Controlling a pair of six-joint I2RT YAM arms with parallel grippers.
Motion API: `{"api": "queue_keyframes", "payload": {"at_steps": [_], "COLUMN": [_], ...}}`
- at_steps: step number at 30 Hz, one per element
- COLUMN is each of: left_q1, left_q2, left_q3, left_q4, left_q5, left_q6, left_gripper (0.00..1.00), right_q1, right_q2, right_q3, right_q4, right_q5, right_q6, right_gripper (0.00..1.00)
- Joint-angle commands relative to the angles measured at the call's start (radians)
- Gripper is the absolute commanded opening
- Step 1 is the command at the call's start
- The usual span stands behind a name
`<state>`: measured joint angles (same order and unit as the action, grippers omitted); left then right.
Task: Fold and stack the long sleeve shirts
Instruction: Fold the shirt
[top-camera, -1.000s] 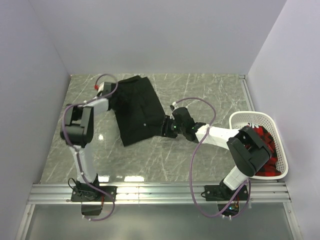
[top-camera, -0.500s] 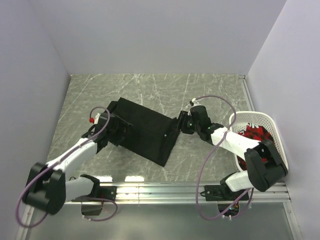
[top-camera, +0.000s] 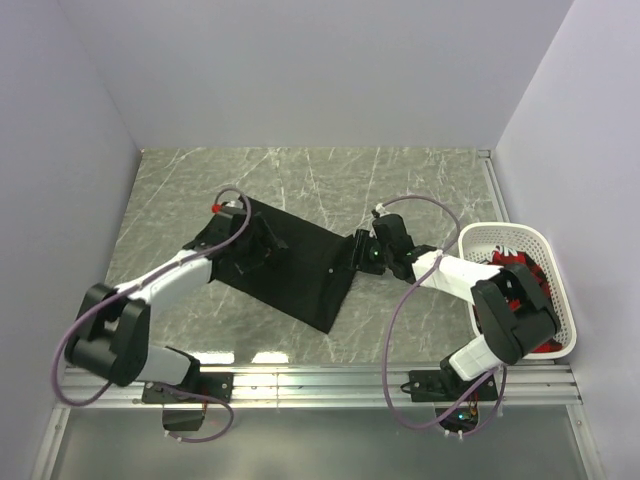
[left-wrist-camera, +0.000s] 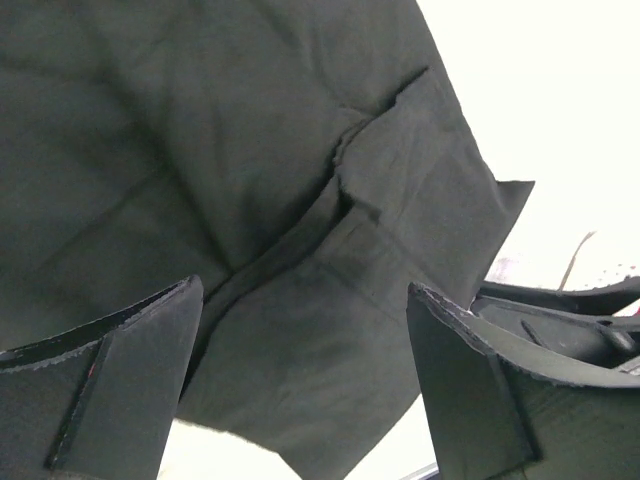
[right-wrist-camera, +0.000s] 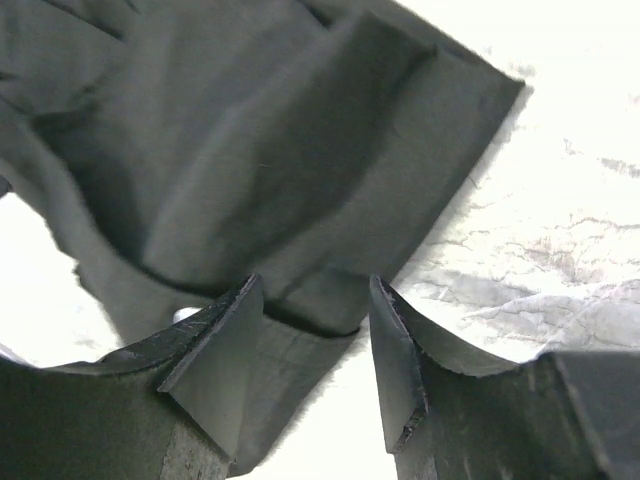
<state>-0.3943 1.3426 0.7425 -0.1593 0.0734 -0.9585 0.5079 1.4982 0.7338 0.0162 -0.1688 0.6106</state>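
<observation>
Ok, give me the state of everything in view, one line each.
black shirt, folded, lying flat.
left gripper, open, over the shirt, empty.
right gripper, jaws apart at the shirt's right edge.
white basket, holds red items.

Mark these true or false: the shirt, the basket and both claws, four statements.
1. The black shirt lies spread on the table. True.
2. The left claw is clamped shut on a sleeve. False: its jaws stand wide apart above the shirt, with nothing between them.
3. The white basket at the table's right side holds red cloth. True.
4. The right claw hangs over the basket. False: it is at the shirt's edge nearest the basket, over the table.
</observation>
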Motion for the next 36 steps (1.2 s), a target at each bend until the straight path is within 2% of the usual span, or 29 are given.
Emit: {"api": "queue_keyframes", "payload": {"at_steps": [1, 8, 13, 16, 20, 24, 30, 36], "left_q1": [-0.017, -0.043, -0.066, -0.074, -0.08, -0.081, -0.095, -0.129], "left_q2": [0.07, 0.225, 0.277, 0.294, 0.309, 0.29, 0.268, 0.259], "left_q3": [0.101, 0.184, 0.184, 0.19, 0.213, 0.235, 0.253, 0.233], "left_q4": [0.052, 0.032, 0.037, 0.047, 0.034, -0.011, -0.065, -0.063], "left_q5": [0.074, 0.078, 0.08, 0.083, 0.065, -0.013, -0.111, -0.153], "left_q6": [0.099, 0.115, 0.106, 0.106, 0.122, 0.152, 0.19, 0.176], "left_gripper": [0.89, 0.84, 0.74, 0.65, 0.41, 0.22, 0.22, 0.24], "right_q1": [0.0, -0.011, -0.016, -0.016, -0.016, -0.016, -0.014, -0.016], "right_q2": [0.017, 0.059, 0.053, 0.043, 0.034, -0.009, -0.081, -0.043], "right_q3": [0.023, 0.006, 0.016, 0.024, 0.029, 0.039, 0.088, 0.118], "right_q4": [0.067, 0.091, 0.077, 0.065, 0.051, 0.036, 0.037, 0.203], "right_q5": [-0.005, -0.009, -0.014, -0.014, -0.015, -0.023, -0.087, -0.233], "right_q6": [0.018, 0.029, 0.02, 0.006, 0.0, -0.005, 0.006, 0.136], "right_gripper": [0.54, 0.54, 0.54, 0.54, 0.54, 0.54, 0.54, 0.54]}}
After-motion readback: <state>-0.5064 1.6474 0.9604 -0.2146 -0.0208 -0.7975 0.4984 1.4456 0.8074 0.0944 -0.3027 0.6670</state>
